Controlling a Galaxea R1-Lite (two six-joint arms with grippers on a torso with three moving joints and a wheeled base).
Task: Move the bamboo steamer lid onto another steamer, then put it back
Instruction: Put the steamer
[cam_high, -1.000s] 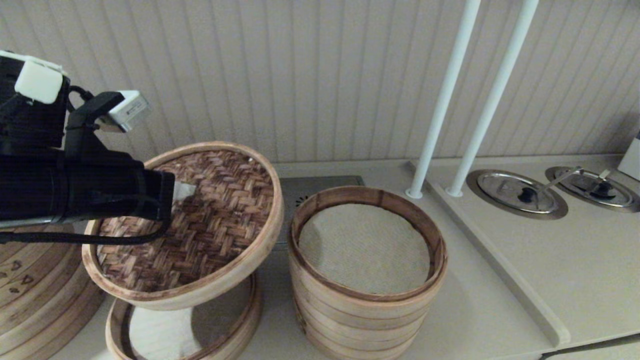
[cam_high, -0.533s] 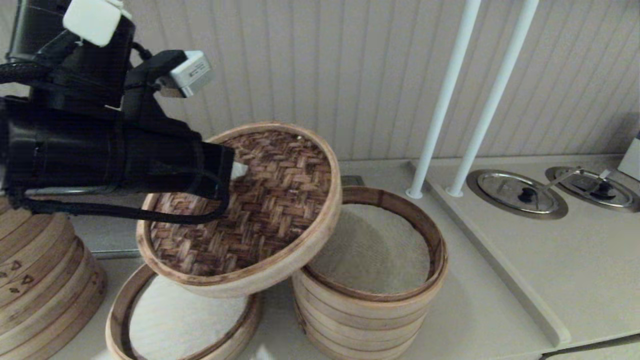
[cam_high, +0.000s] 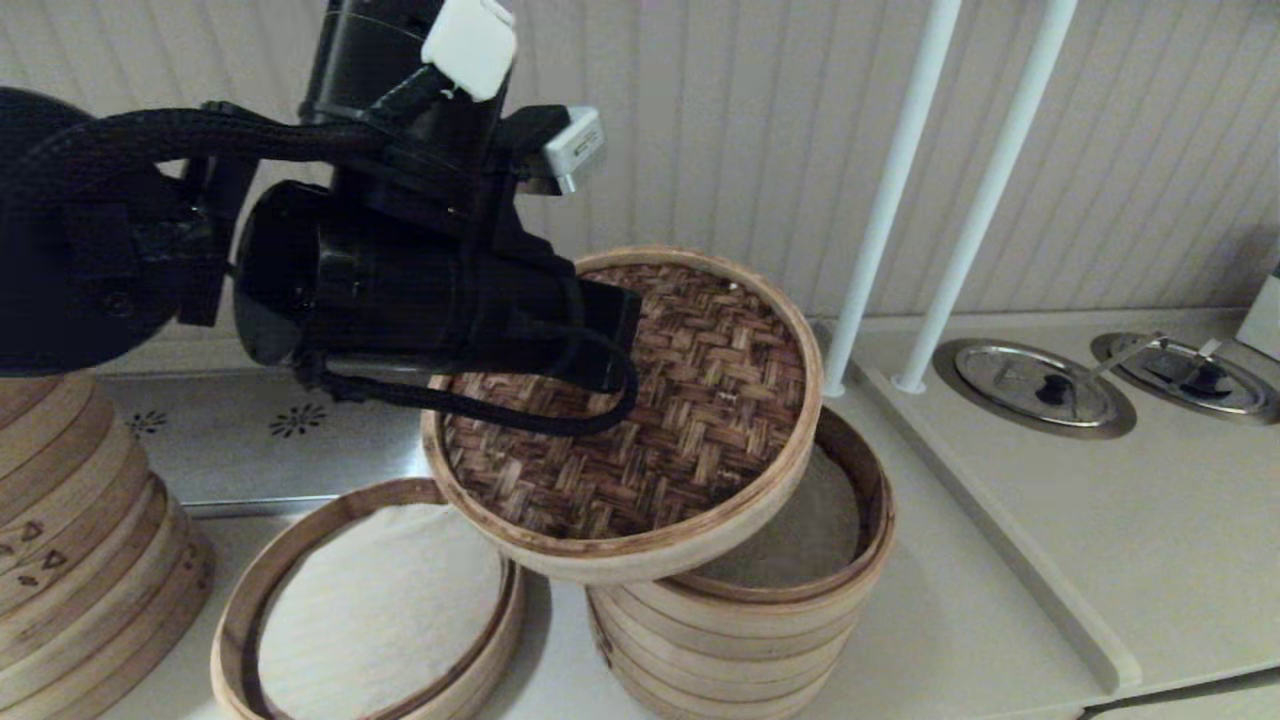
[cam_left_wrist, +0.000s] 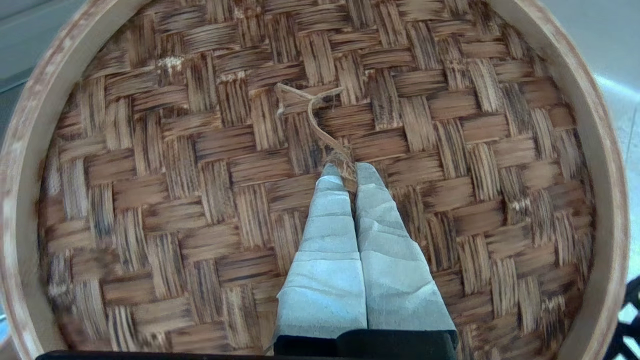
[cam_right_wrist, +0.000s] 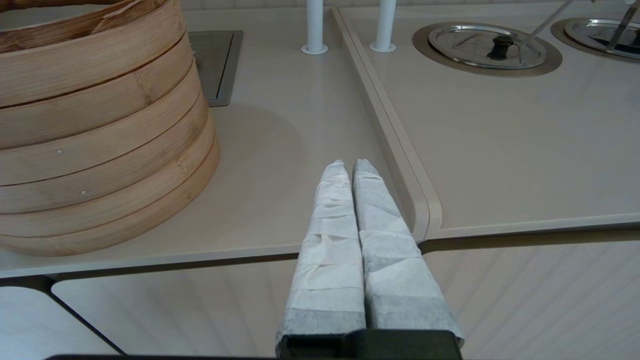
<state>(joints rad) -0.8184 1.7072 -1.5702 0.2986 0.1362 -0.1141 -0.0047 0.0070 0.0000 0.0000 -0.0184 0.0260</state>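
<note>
Under the left claw (cam_left_wrist: 348, 170), hanging tilted in the air: round dark-brown woven bamboo steamer lid with pale rim (cam_high: 700, 420), pinched by its thin string loop (cam_left_wrist: 315, 117) between closed cloth-wrapped fingers. Directly below, partly covered: tall multi-tier bamboo steamer stack (cam_high: 740, 625). Beside that, uncovered on the pale table (cam_high: 1000, 560): low cloth-lined bamboo ring tray (cam_high: 365, 610). Well apart, right claw (cam_right_wrist: 349, 167) closed on nothing.
</note>
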